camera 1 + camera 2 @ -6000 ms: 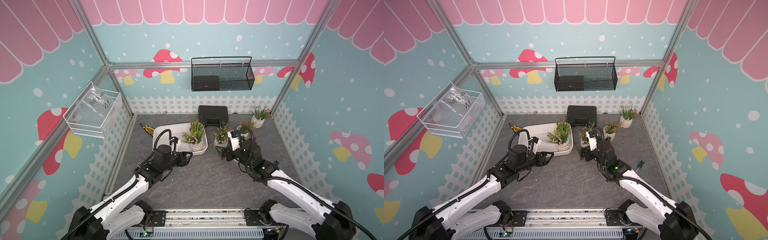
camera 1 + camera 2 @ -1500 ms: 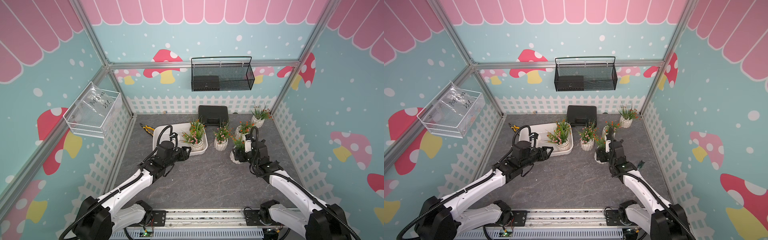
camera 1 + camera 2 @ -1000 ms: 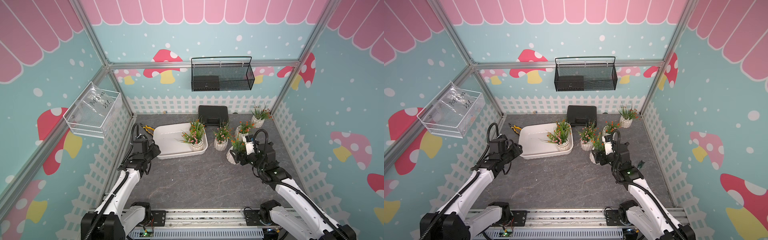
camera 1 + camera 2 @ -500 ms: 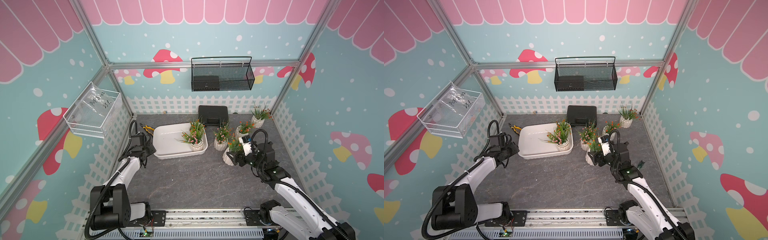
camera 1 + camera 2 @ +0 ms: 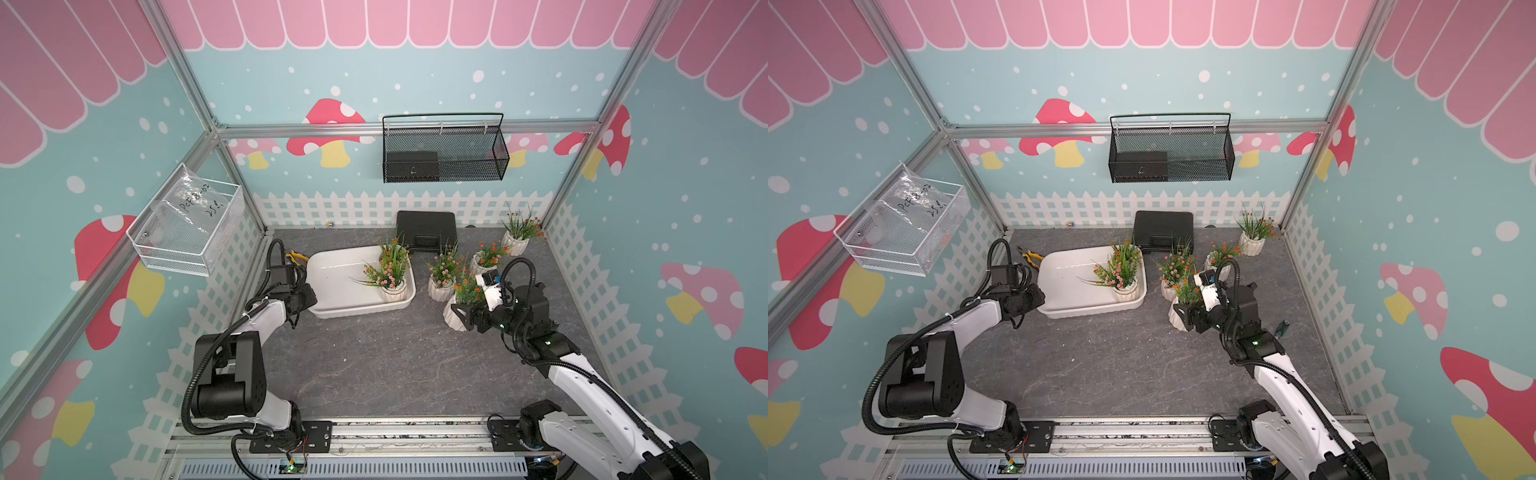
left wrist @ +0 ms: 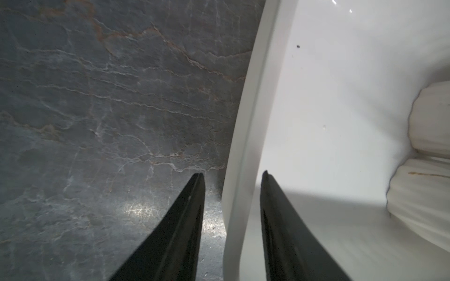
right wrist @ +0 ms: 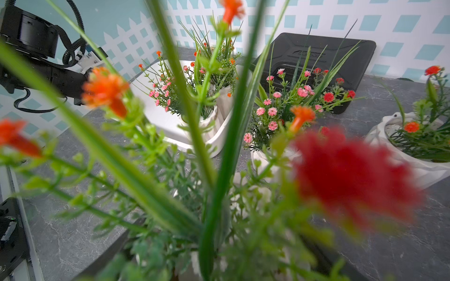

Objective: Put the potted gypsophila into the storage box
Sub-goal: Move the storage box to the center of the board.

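Note:
The storage box (image 5: 357,311) lies at mid-left in both top views, with two potted gypsophila (image 5: 392,293) in its right end. My left gripper (image 5: 309,297) is at the box's left end. In the left wrist view its jaws (image 6: 231,174) straddle the rim (image 6: 253,97), with a gap on the outer side. My right gripper (image 5: 465,316) is shut on a tilted potted gypsophila (image 5: 449,314) to the right of the box. Its sprigs (image 7: 211,194) hide the fingers in the right wrist view. Three more pots (image 5: 440,289) stand on the table behind it.
A black hard case (image 5: 426,230) lies against the back fence, just behind the box. Yellow pliers (image 5: 297,256) lie beside the box's back left corner. A black mesh basket (image 5: 442,151) hangs on the back wall and a white wire basket (image 5: 187,228) on the left wall.
My left arm has swung from the box's front to its left end and its jaws have narrowed around the rim. My right gripper has carried its pot left, towards the box.

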